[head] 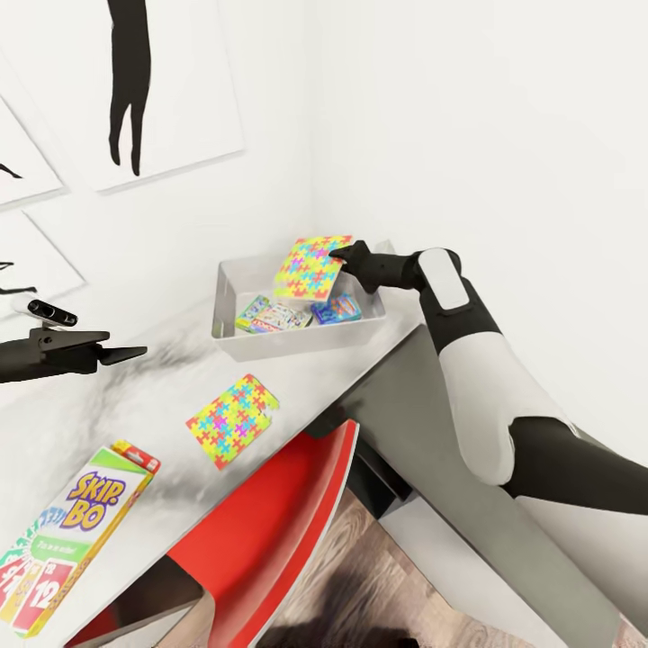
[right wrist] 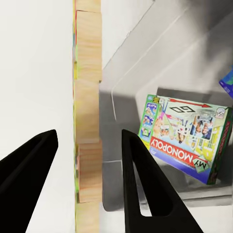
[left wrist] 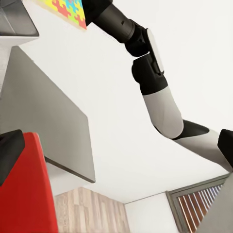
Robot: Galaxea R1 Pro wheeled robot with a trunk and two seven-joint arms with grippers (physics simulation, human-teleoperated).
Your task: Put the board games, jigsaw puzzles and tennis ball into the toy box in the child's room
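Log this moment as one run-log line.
right pincer: shut on jigsaw puzzle, upright over toy box | second puzzle, Skip-Bo: on table | left pincer: empty

**What the frames cut off or hide**

In the head view, the Skip-Bo box (head: 67, 531) runs off the lower left edge, and the left gripper (head: 126, 353) enters from the left edge with its arm cut away. The upright jigsaw puzzle (head: 310, 267) hides part of the toy box (head: 297, 345) behind it. The blue game box (head: 337, 309) is too small to read. In the right wrist view, the puzzle shows edge-on only.
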